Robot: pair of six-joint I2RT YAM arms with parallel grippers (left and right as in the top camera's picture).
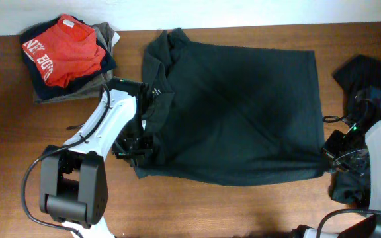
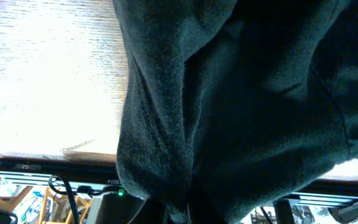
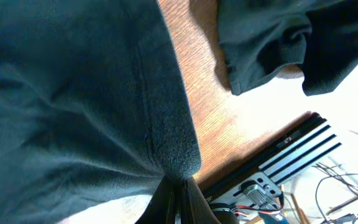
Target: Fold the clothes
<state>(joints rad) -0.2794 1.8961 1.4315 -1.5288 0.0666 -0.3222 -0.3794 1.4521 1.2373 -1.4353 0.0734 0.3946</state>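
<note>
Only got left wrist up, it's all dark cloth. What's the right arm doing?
Observer: The right gripper is pinched on the dark shirt's near right corner, at the hem.
Operator: Shirt lying flat?
Observer: Mostly spread on the table in the overhead view, but bunched along its left edge.
Operator: Anything else on the table?
Observer: A folded pile with a red shirt on top sits at the far left corner.
</note>
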